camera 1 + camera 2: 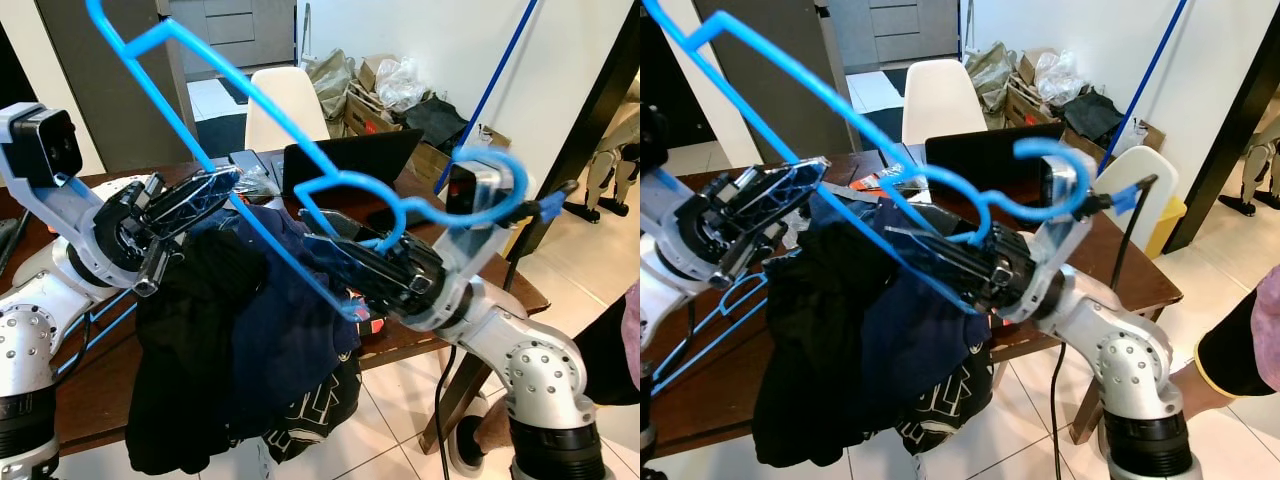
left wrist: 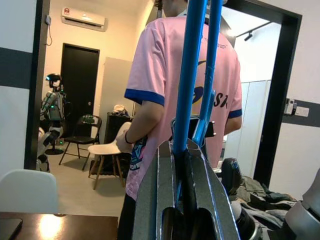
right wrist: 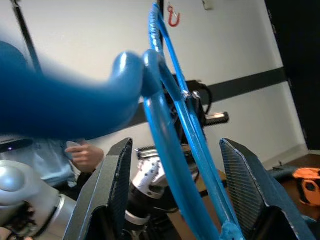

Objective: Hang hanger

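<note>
Dark clothes point(image 1: 240, 340) hang low in front of the robot, draped over the edge of a brown table, below an empty blue hanger point(image 1: 250, 90) that it holds up in a room of a home. The left gripper point(image 1: 185, 200) has its jaws closed on one of the hanger's thin bars, as the left wrist view shows, with the blue bars running straight up out of the clamped fingers. The right gripper point(image 1: 940, 255) reaches in from the other side, under the hanger's neck; in the right wrist view its jaws stand open, with the blue bars passing between the fingers point(image 3: 247, 185) without clear contact. The hanger's long axis tilts steeply, from high on the robot's left down toward the right gripper, and its hook point(image 1: 1055, 165) curls just above the right wrist, pointing to the robot's right. The right arm is therefore the nearer to the hook, the part that must go over a rail, though no rail can be made out. A person in a pink shirt point(image 2: 175, 75) stands close by, and a second blue hanger point(image 1: 710, 320) lies on the table's near left.
</note>
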